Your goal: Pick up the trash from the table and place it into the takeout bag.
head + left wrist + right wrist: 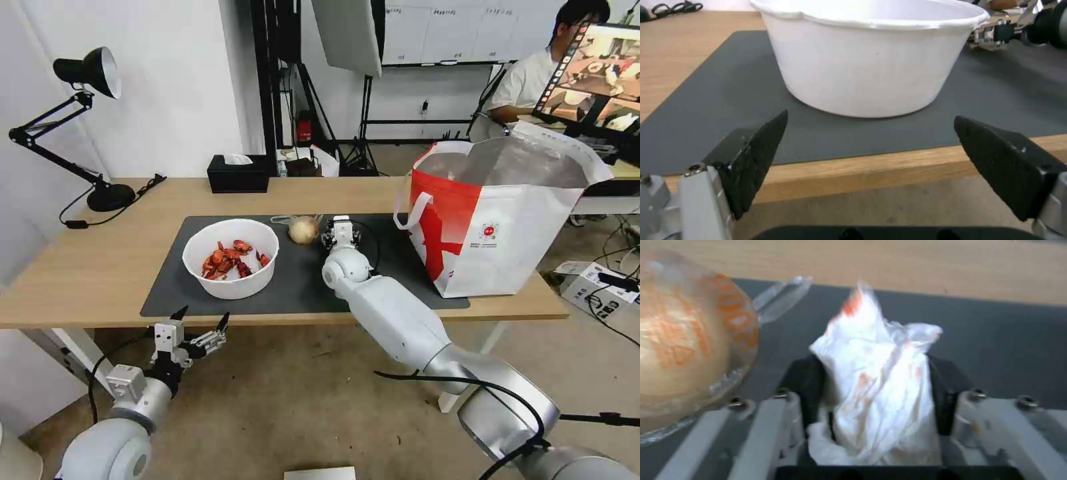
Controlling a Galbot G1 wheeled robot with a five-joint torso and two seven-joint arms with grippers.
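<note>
One crumpled tissue point(876, 386), judged soft and light, was between the closing fingers of the right hand point(873, 396) over the mat point(300, 280), beside the wrapped ball point(303, 230); the left hand point(200, 323) was held open above the surface point(100, 267).

Your black desk lamp point(87, 120) far left, black tissue box point(237, 173) at back edge, monitor point(593, 77) far right, softbox point(348, 33) behind

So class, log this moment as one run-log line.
right gripper: closing on tissue, over mat | left gripper: open, before bowl | wrapped ball: on mat | bag: open
</note>
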